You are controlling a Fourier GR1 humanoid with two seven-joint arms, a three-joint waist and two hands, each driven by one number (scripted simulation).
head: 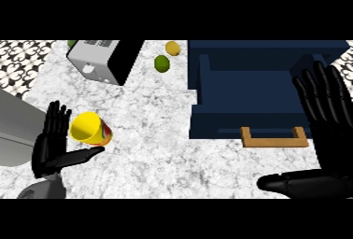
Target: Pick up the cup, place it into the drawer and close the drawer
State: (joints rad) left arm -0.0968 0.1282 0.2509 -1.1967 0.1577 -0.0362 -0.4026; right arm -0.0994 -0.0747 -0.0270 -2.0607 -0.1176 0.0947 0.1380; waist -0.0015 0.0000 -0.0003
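Note:
A yellow cup [88, 128] with a red and green side stands upright on the marble counter at the left, its mouth facing up. My left hand [50, 140] stands just beside it, fingers straight, thumb stretched out under the cup, not curled round it. The dark blue drawer [207, 100] is pulled open at the right, with a wooden handle [273, 138] on its near front. My right hand [322, 100] is held open over the drawer's right side, fingers up, its thumb [300, 183] low at the right.
A white and black toaster [103, 58] stands at the back left. A green lime [161, 63] and a yellow lemon [172, 47] lie behind, between toaster and drawer. Part of my grey left arm [17, 126] shows at the far left.

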